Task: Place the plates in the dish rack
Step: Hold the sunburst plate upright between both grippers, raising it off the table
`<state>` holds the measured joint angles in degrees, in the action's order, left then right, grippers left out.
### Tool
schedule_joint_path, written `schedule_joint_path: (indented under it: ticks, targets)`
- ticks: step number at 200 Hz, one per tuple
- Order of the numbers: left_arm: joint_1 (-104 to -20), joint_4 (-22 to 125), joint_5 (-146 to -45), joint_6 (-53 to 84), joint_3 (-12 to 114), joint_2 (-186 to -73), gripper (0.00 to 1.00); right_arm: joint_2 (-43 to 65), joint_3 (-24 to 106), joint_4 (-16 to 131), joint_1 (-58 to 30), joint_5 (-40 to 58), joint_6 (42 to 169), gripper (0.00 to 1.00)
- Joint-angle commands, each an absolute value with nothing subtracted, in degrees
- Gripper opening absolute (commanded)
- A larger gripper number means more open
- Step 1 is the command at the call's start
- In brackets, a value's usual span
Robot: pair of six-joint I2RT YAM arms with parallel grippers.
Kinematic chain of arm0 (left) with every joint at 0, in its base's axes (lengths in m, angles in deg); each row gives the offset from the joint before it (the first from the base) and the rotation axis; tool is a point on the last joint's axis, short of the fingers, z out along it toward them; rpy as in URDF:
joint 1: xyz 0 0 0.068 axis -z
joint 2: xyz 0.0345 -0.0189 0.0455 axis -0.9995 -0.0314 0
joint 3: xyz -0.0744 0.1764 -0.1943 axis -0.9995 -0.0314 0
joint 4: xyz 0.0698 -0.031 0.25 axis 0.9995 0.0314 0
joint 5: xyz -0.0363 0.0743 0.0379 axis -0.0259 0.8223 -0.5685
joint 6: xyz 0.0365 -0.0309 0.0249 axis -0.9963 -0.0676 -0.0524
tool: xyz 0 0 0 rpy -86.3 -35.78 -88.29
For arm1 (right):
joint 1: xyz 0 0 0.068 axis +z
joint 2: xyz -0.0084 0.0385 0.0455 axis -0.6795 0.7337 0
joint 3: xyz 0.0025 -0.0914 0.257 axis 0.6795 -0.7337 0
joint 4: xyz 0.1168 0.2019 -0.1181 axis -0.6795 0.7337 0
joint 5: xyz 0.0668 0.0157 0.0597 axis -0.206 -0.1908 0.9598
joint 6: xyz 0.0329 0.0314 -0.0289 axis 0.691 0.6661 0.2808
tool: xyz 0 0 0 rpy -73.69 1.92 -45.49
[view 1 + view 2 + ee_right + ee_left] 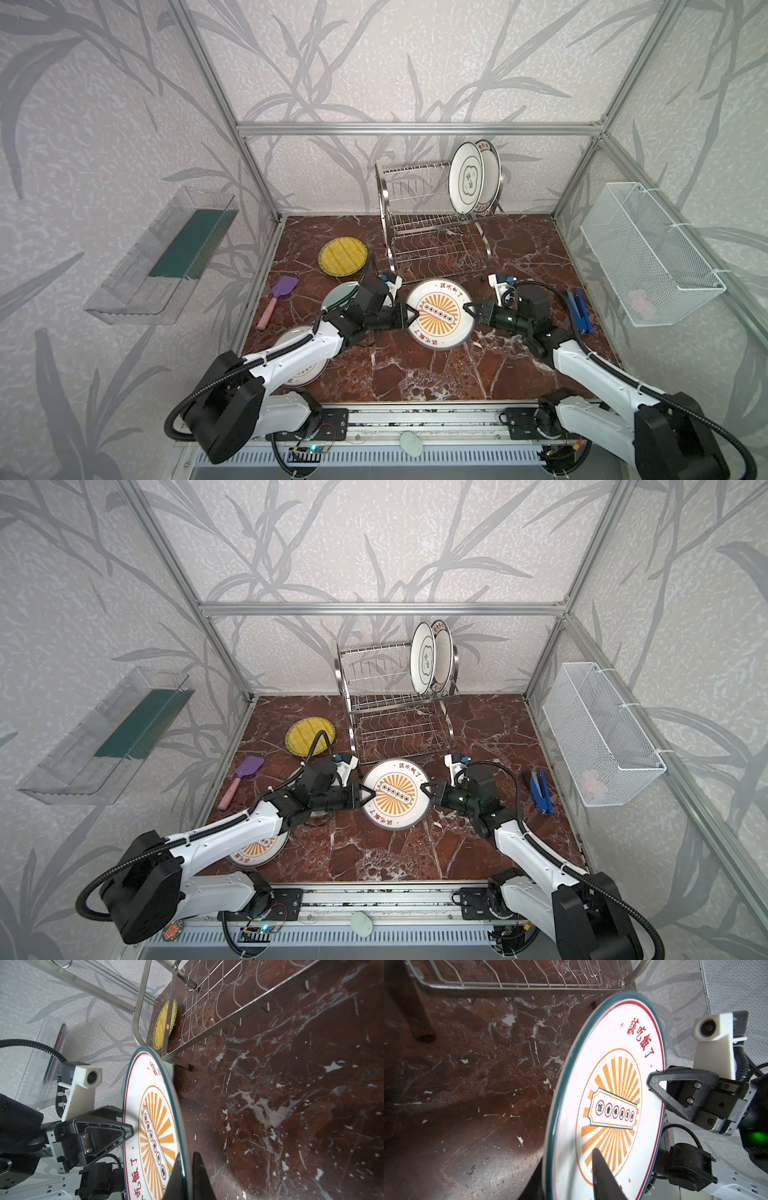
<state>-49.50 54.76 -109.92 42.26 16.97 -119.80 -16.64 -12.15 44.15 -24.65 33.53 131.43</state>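
A white plate with an orange sunburst [438,318] [612,1095] hangs just above the table in front of the dish rack [436,216]. My right gripper [467,309] [187,1159] is shut on its right rim. My left gripper [409,313] straddles the left rim, with one finger [600,1167] lying over the face and the other hidden underneath. Two white plates [465,178] stand at the right end of the rack's upper shelf. On the table lie a yellow ribbed plate [343,257], a pale teal plate [338,293] and another sunburst plate [259,850], the last two partly under the left arm.
A purple spatula [278,299] lies left of the plates and a blue stapler [579,309] lies at the right. A white mesh basket [648,253] hangs on the right wall. A clear tray [162,257] hangs on the left wall.
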Motion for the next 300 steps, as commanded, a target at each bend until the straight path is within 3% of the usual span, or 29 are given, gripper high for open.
schedule_joint_path:
  ticks: [1, 35, 138, 168, 231, 255, 300]
  targets:
    - [-48.24, 51.46, -112.10, 42.37, 19.00, -119.96, 0.26, -18.43, -11.35, 41.48, -24.77, 33.62, 132.45, 0.00]
    - [-47.87, 50.46, -112.06, 42.55, 19.07, -120.11, 0.23, -19.36, -12.09, 41.35, -24.96, 32.83, 132.67, 0.00]
    - [-47.68, 48.97, -112.48, 43.50, 18.94, -119.20, 0.00, -20.11, -12.81, 39.73, -24.96, 33.61, 133.14, 0.00]
    - [-47.68, 44.31, -114.66, 44.97, 17.95, -119.64, 0.00, -20.58, -12.81, 39.74, -24.96, 33.94, 133.51, 0.00]
    - [-47.72, 41.56, -112.68, 47.05, 16.40, -117.24, 0.00, -23.45, -12.64, 41.19, -24.96, 33.44, 133.56, 0.16]
    - [-47.90, 40.12, -113.24, 47.87, 15.82, -116.52, 0.00, -23.54, -12.38, 40.87, -24.96, 34.03, 133.91, 0.32]
    - [-48.35, 41.13, -112.79, 47.56, 16.15, -114.49, 0.00, -23.64, -12.15, 39.94, -24.96, 34.96, 134.37, 0.48]
